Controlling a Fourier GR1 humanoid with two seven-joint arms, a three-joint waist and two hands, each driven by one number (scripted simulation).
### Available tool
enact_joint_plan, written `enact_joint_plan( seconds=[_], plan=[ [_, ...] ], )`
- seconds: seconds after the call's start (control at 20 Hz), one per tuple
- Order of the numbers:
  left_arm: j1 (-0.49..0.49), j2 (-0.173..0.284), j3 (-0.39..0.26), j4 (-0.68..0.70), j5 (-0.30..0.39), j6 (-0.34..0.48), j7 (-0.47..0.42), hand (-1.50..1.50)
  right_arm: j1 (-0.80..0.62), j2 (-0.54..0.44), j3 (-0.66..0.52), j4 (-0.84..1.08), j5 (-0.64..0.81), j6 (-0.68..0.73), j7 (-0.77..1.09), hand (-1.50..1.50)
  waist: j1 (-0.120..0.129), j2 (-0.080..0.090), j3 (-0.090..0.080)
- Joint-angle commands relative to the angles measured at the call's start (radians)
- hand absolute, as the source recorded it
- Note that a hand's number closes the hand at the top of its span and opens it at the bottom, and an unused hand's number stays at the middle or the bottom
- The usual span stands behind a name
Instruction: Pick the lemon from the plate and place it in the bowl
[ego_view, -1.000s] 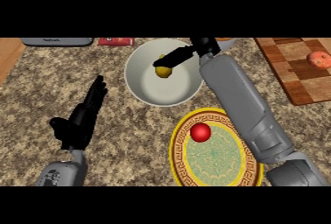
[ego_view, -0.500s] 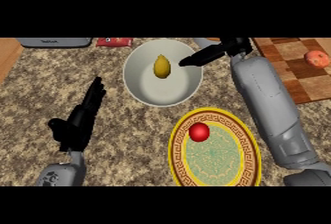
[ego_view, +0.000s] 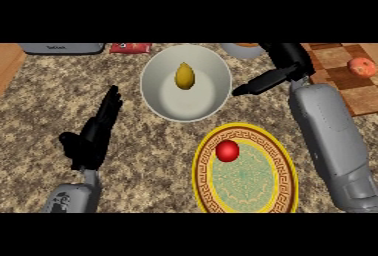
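yellow lemon (ego_view: 184, 76) lies in white bowl (ego_view: 186, 82) | right hand (ego_view: 275, 75) beside rim, fingers straight, empty | left hand (ego_view: 94, 131) resting open | placement looks done

I see the lemon (ego_view: 184, 76) lying inside the bowl (ego_view: 164, 98), a little above the bowl's middle. It is small, dull yellow, oval with a pointed upper end, its long axis running up and down in my view. The bowl is round, pale grey-white and upright on the speckled counter (ego_view: 44, 110). Below and right of it, just beside its rim, sits the plate (ego_view: 284, 165), yellow-edged with a patterned brown band and a green centre.
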Motion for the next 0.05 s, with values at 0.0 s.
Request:
enact_joint_plan(
  seconds=[0.0],
  plan=[
    [0.045,0.009,-0.001,-0.022,0.01,-0.023,-0.01,0.0,0.048,-0.062,-0.024,-0.06,-0.031,0.082,0.002,-1.5,0.004,0.0,0.0]
  ],
)
